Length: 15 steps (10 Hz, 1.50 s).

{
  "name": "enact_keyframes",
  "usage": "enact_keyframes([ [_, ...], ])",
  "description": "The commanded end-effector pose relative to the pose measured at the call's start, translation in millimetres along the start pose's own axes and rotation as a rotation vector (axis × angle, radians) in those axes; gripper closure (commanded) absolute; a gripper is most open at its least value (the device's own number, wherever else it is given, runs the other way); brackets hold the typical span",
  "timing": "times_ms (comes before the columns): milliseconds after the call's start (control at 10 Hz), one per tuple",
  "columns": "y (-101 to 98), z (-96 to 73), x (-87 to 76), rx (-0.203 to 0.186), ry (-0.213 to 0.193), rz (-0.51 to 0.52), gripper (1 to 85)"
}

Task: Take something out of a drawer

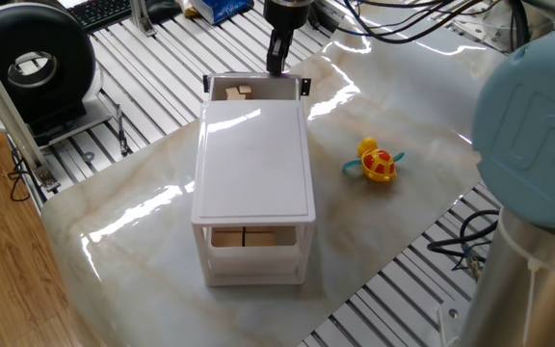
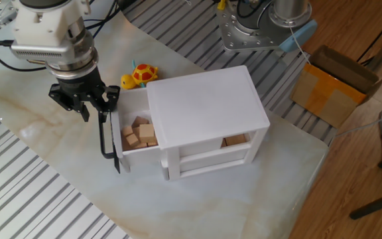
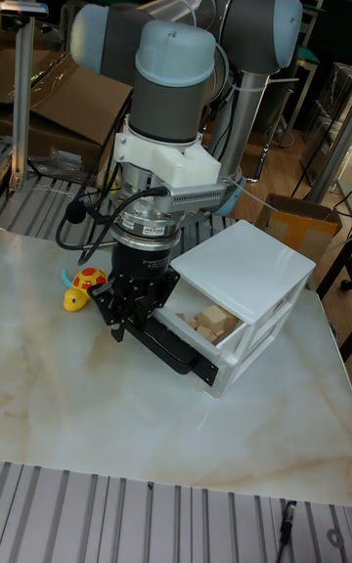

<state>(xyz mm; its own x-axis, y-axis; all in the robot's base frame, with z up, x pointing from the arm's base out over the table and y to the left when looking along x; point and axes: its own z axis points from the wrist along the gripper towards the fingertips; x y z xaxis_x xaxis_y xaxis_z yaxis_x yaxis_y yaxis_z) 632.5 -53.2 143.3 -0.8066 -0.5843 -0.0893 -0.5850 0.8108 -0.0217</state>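
Holding at the black front edge of the top drawer (image 2: pixel 136 154), my gripper (image 2: pixel 85 109) sat low against that edge, on the side away from the cabinet (image 2: pixel 204 106). I could not tell from any view whether my fingers were clamped on the front piece or only hooked against it. The drawer stood partly out of the cabinet. Several pale wooden cubes (image 2: pixel 140 133) lay exposed in its open part, bunched close to the cabinet's face. In the fixed view from behind the cabinet only 1 or 2 of them showed past the cabinet's lid.

The step, as I judged it, was finishing the pull and turning to the pick. To do it well, I needed the drawer open far enough that my fingers could drop straight down without brushing the overhanging lid. The pull had to run straight along the drawer's travel, since a skewed tug on a light plastic cabinet would likely drag the whole unit across the smooth table (image 2: pixel 45 159). After that I would let go, lift clear of the front edge, and choose the cube nearest the drawer front, where there was most room. Crowded cubes risked a 2-block pinch. The yellow-and-red toy (image 2: pixel 141 73) lay beside the cabinet, apart from my path.
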Motion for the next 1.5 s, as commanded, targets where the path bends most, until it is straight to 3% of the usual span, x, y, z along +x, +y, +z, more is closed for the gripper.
enact_keyframes([
  [0,-14.8,2.9,-4.3,0.009,-0.004,-0.002,51.0],
  [200,-13.8,-1.1,-4.8,-0.016,-0.006,-0.003,50.7],
  [500,-14.4,-1.5,-4.0,-0.015,-0.005,0.003,50.7],
  [800,-5.3,-1.8,-7.2,-0.05,-0.017,0.024,49.0],
  [1000,-4.6,-1.9,-6.2,-0.052,-0.013,0.023,47.7],
  [1200,4.6,-2.6,-11.1,-0.088,-0.031,0.027,41.0],
  [1400,1.5,-2.3,-9.3,-0.076,-0.024,0.023,40.7],
])
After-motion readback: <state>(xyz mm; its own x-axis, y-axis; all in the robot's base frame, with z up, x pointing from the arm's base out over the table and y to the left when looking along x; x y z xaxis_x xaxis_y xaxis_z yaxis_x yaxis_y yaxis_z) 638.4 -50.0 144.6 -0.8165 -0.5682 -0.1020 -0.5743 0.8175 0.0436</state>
